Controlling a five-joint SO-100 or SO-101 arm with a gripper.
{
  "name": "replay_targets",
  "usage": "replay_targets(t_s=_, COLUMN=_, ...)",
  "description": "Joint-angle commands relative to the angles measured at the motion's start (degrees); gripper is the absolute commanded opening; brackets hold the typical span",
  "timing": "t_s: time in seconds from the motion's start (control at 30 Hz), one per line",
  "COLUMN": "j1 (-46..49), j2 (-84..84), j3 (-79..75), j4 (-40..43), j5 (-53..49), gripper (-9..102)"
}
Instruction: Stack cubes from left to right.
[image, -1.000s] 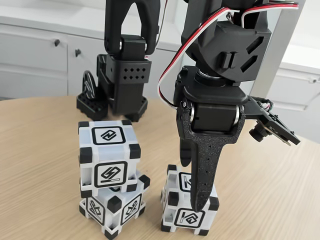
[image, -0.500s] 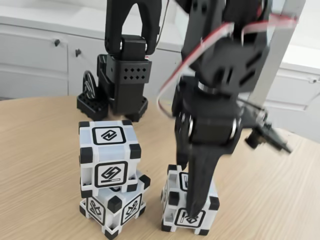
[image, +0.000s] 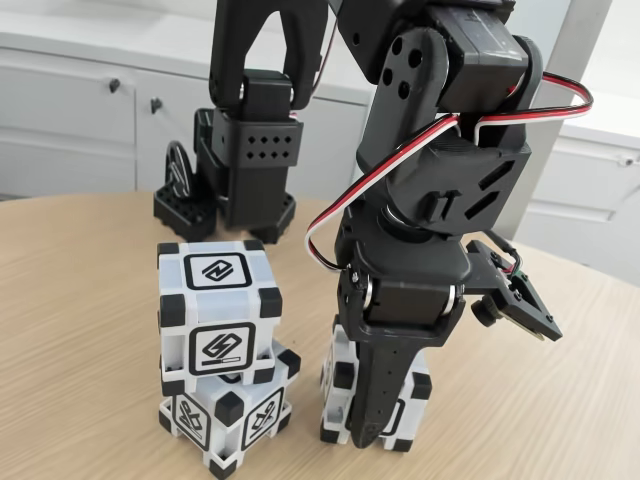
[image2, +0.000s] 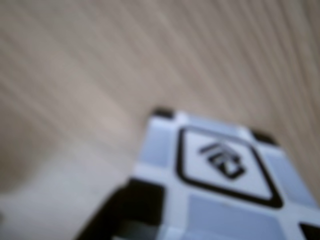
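Observation:
Two cubes stand stacked at the left of the fixed view, the upper cube squarely on the lower cube, which is turned a little. A third cube sits on the table to their right, about a hand's width away. My gripper is lowered over this third cube. Its front finger hangs down across the cube's near face and the other finger is hidden behind. The jaws look open astride it. The blurred wrist view shows that cube close up from above.
The wooden table runs out to the left and right of the cubes. The arm's black base stands just behind the stack. The wrist camera sticks out to the right. White cabinets line the back.
The gripper has dropped straight down over the right cube, its front finger now reaching almost to the table. That cube has shifted back a little; the stacked cubes have not moved.

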Motion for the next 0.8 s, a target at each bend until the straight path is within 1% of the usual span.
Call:
replay_targets(t_s=0.0, j1=0.35, j2=0.7, j3=-1.58, j4=0.97, j5=-0.26, gripper=18)
replay_targets(t_s=0.23, j1=0.44, j2=3.34, j3=-2.2, j4=1.14, j5=-1.14, gripper=16)
replay_targets(t_s=0.37, j1=1.23, j2=10.9, j3=-2.72, j4=1.23, j5=-2.02, gripper=16)
replay_targets(t_s=0.6, j1=8.26, j2=25.05, j3=-2.81, j4=1.23, j5=-2.99, gripper=16)
replay_targets(t_s=0.77, j1=8.79, j2=35.51, j3=-2.81, j4=2.55, j5=-5.8, gripper=16)
